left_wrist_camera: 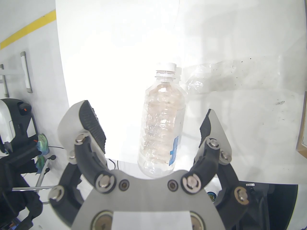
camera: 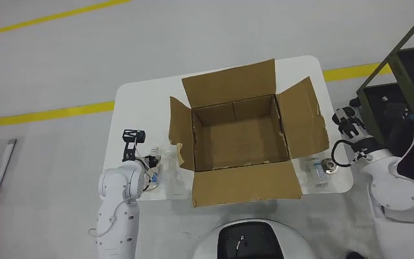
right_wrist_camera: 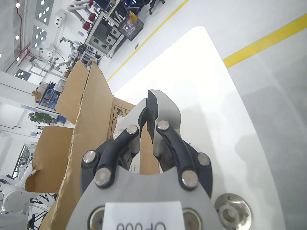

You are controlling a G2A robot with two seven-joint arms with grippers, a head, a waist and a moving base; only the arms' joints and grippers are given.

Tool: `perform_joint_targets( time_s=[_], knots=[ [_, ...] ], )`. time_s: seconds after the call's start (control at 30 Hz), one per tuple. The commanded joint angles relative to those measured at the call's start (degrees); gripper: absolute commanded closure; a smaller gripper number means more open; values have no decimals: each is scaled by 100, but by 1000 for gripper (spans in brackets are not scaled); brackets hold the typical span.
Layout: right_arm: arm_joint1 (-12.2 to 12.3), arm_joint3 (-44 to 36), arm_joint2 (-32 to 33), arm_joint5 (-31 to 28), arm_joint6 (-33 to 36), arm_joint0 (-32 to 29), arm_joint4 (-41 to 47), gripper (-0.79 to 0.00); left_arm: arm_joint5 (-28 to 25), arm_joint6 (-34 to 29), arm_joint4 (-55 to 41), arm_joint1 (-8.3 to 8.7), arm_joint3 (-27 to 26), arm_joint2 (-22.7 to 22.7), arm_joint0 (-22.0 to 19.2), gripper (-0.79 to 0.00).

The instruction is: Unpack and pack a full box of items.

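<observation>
You had the box [camera: 239,146] standing open in the middle of the table [camera: 145,103], all four flaps folded out and its floor bare, so the unpacking looked finished and the packing not yet begun. The clear bottle [left_wrist_camera: 159,140] lay on the table on the left side of the box, cap pointing away from the wrist, with a crumpled clear plastic bag [left_wrist_camera: 211,77] just beyond it. It seemed to have been left there within easy reach for its return trip.

Your left gripper [left_wrist_camera: 147,111] was spread wide, one finger on each side of the bottle and neither touching it. The arm sat low at the table's near left corner, lined up along the bottle's length, so I judged it was set for a pinch across the body.

Your right gripper [right_wrist_camera: 147,101] was clenched on nothing and held above the table beside the box's right flap. A small clear container [camera: 317,172] lay near that flap.
</observation>
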Motion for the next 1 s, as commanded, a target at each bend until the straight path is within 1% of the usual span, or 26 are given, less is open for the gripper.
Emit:
perform_joint_targets(
  time_s=[0.0,0.03,0.13,0.27,0.33,0.43,0.47,0.53,0.67,0.97],
  knots=[
    [0,0,0,0,0,0,0,0,6,44,-17,0,-2,-5,12,-785],
    [2,-12,-19,-44,-32,-16,-14,0,-6,156,-72,2,0,-28,61,-785],
    [15,35,-74,-143,-72,34,-42,0,-184,-78,-390,19,-107,-146,63,-785],
    [46,96,-153,-246,-67,143,-298,0,-463,-675,-701,56,-335,-281,-4,-785],
    [53,119,-199,-253,-82,165,-341,0,-556,-1020,-714,77,-356,-303,-46,-785],
    [62,151,-255,-244,-109,169,-372,0,-627,-1615,-897,90,-173,-264,-151,-785],
    [66,167,-263,-244,-117,178,-377,0,-747,-1832,-918,98,-75,-206,-202,-785],
    [71,171,-286,-236,-134,188,-369,0,-647,-1765,-701,112,48,-171,-288,-785],
    [87,161,-318,-227,-134,199,-390,0,-613,-1572,-397,122,323,33,-298,-785],
    [126,187,-286,-184,-160,203,-418,0,-601,-1316,-167,137,843,270,-365,-785]
  ],
)
